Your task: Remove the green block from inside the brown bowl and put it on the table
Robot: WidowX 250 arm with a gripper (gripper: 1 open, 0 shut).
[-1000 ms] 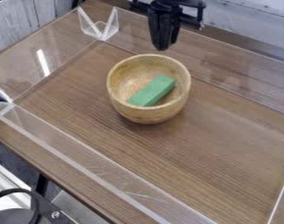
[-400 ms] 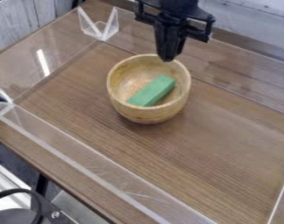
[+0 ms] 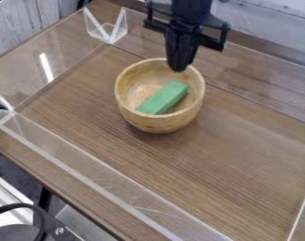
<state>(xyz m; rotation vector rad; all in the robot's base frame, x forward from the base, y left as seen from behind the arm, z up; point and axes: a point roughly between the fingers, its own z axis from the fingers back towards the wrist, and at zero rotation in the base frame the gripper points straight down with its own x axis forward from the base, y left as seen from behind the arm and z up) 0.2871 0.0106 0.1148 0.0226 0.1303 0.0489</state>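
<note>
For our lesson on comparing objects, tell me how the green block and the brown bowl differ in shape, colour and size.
The green block is oblong with straight edges, while the brown bowl is round with a curved rim. The block is bright green; the bowl is light tan. The block is small enough to lie inside the bowl, which is much wider. Both sit below the dark gripper in this view.

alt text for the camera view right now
A green block lies inside a round tan wooden bowl on a brown wood-grain table. A dark robot hand points down over the bowl's far rim, shut.
</note>
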